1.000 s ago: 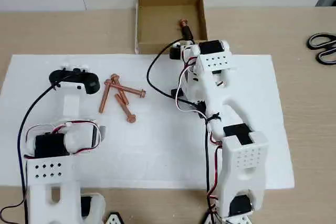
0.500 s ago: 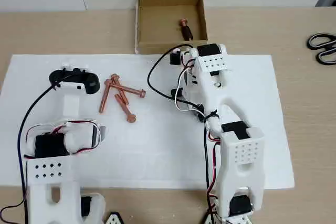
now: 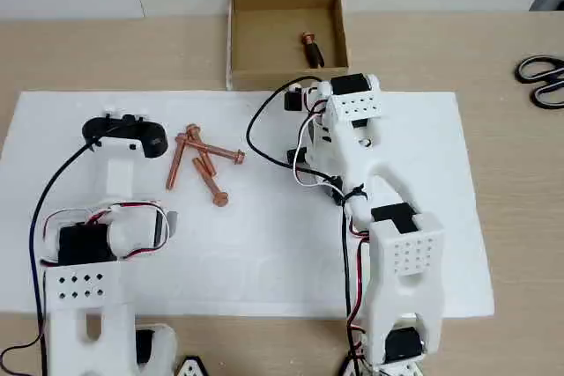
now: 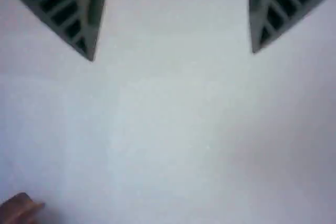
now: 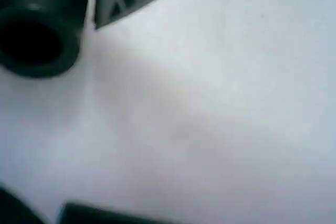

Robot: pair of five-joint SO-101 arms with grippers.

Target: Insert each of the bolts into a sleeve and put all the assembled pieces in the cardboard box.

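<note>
Left gripper (image 4: pixel 172 53) hangs over the white sheet (image 3: pixel 264 253) at 9 o'clock in the high view. Its fingers (image 4: pixel 79 19) are spread wide apart and hold nothing. Right gripper (image 3: pixel 310 94) sits at the sheet's 12 o'clock edge. Whether it is apart or together cannot be told.

**Task status**
- Done: one assembled piece (image 3: pixel 312 50), a bolt seated in a dark sleeve, lies inside the cardboard box (image 3: pixel 240 41). The box stands at 12 o'clock on the table (image 3: pixel 511 173).
- Left: four loose bolts (image 3: pixel 203 165) lie in a crossed pile at about 10 o'clock on the sheet, just at 3 o'clock of the left arm. None carries a sleeve.
- An empty black sleeve (image 5: pixel 37 35) lies on the sheet close under the right wrist camera.
- Judgement: the task is at an early stage, with four insertions and four placements outstanding.

**Clearances**
- The near wall of the box stands just at 12 o'clock of the right gripper. Any piece must be lifted over it.
- A black cable (image 3: pixel 253 125) loops between the bolts and the right arm and may snag.
- Bare sheet between the two arms offers working room.
- Scissors (image 3: pixel 539 81) at 2 o'clock lie well apart.
</note>
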